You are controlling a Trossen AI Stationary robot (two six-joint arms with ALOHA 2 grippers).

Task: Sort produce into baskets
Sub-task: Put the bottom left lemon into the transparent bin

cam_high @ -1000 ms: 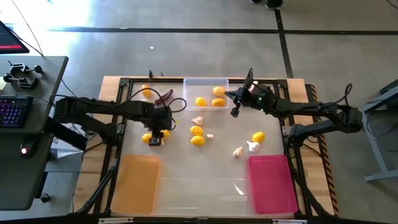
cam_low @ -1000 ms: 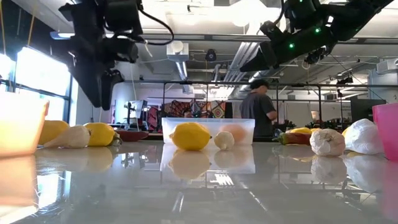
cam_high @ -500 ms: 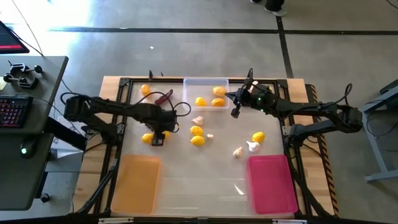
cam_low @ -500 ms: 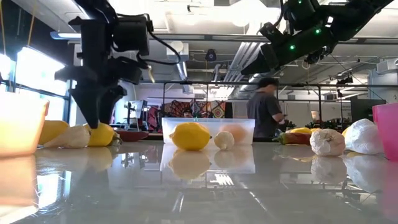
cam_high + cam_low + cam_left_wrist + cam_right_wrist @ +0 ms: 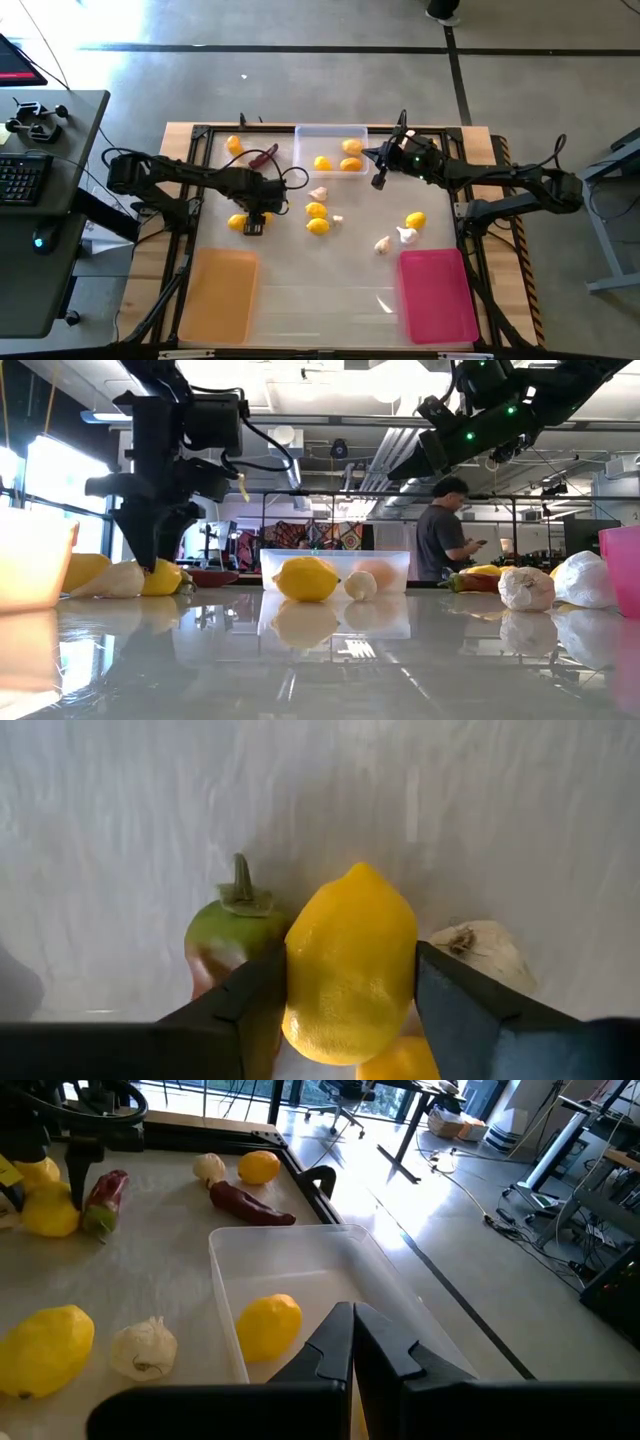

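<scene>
My left gripper (image 5: 252, 224) points straight down at the table's left, its fingers on either side of a yellow lemon (image 5: 350, 965) that lies on the table. Touching that lemon are a green-and-red pepper (image 5: 228, 932), a garlic bulb (image 5: 488, 950) and a second lemon (image 5: 400, 1062). My right gripper (image 5: 378, 181) hangs shut and empty above the table, by the clear tray's (image 5: 300, 150) right end. The orange tray (image 5: 218, 295) and the pink tray (image 5: 437, 295) stand near the front edge. My left gripper has the lemon's two long sides (image 5: 300, 990) between its two fingers (image 5: 455, 1005), coming from above and pointing down. The fingers lie across the lemon, about its middle. The lemon rests on the table among its neighbours (image 5: 162, 575).
The clear tray holds three lemons (image 5: 322, 163). A dark red chili (image 5: 262, 155) and a lemon (image 5: 234, 144) lie at the far left. Two lemons (image 5: 316, 218) and garlic (image 5: 318, 194) lie mid-table; a lemon (image 5: 415, 220) and garlic bulbs (image 5: 405, 236) at the right. A person stands behind the table.
My left gripper has come down from above the table onto the lemon at the left, tipping to point straight down, and its fingers now stand around the fruit. The person in the room behind has walked to the right.
</scene>
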